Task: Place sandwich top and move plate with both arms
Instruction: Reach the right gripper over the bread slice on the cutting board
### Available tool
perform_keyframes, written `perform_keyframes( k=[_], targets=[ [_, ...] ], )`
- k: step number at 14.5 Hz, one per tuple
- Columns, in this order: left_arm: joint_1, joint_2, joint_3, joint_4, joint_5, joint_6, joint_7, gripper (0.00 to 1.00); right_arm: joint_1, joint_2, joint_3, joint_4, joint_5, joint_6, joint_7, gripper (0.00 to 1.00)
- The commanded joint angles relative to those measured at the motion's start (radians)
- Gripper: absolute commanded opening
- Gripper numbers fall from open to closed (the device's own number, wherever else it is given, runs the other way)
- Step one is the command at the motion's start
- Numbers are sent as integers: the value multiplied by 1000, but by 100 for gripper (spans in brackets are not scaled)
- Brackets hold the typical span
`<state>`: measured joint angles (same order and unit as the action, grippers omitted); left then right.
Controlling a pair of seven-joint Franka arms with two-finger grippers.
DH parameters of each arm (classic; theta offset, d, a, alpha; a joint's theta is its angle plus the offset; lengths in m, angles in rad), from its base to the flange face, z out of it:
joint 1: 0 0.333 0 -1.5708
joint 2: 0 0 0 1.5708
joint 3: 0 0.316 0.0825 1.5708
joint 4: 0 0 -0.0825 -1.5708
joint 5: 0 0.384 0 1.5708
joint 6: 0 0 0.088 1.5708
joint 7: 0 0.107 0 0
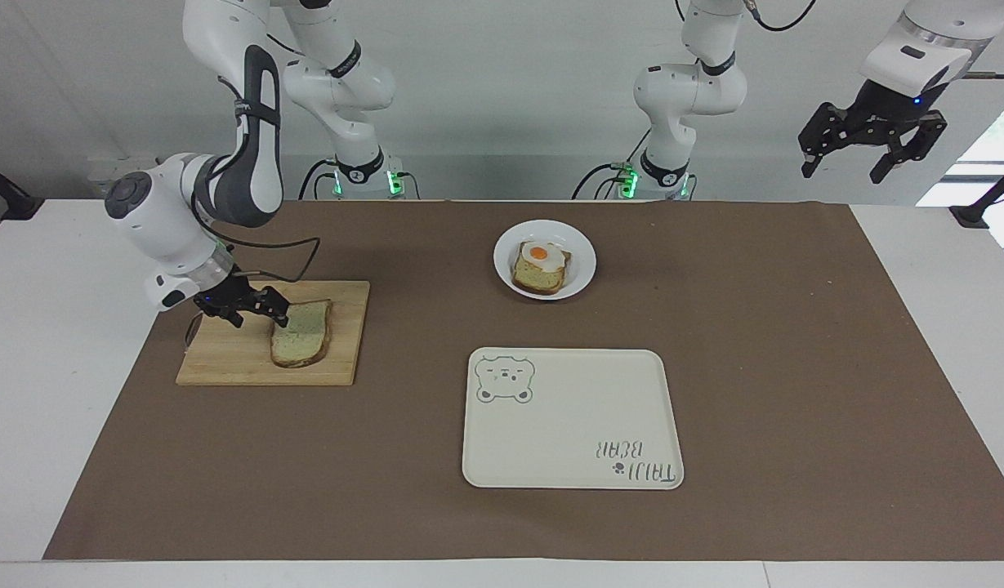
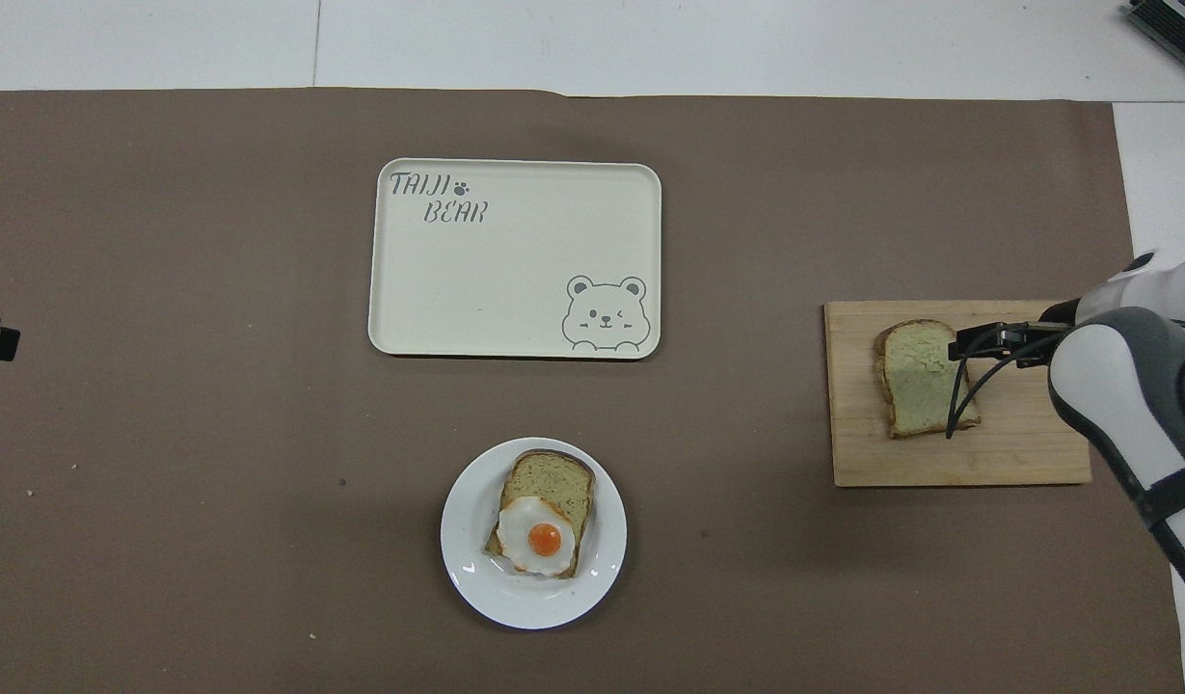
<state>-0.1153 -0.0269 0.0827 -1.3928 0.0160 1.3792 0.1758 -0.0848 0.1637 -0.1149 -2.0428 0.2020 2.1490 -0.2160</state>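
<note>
The sandwich top (image 1: 301, 332) (image 2: 925, 378), a plain pale slice with a dark crust, lies flat on a wooden cutting board (image 1: 232, 355) (image 2: 1016, 453). My right gripper (image 1: 256, 313) (image 2: 978, 343) is low over the board, open, right at the edge of the slice; nothing is held. The white plate (image 1: 582, 249) (image 2: 467, 569) sits close to the robots at mid-table and carries a bread slice with a fried egg (image 1: 540, 263) (image 2: 539, 535). My left gripper (image 1: 873, 155) waits high in the air at the left arm's end, open and empty.
A cream tray with a bear drawing (image 1: 571, 416) (image 2: 515, 260) lies farther from the robots than the plate. A brown mat (image 1: 796, 367) covers the table. The right arm's black cable (image 1: 301, 253) hangs over the board.
</note>
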Motion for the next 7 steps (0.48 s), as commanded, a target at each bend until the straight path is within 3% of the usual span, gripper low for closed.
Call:
perform_keyframes(
  k=[1,7],
  targets=[
    [-12,-7,12,8,-4,-17,-10,100,-9,20,4,-23,39,61,-57,100],
    [-12,-7,12,6,-2,-17,-10,100,-15,34,4,-88,66,124,-59,100]
  ],
)
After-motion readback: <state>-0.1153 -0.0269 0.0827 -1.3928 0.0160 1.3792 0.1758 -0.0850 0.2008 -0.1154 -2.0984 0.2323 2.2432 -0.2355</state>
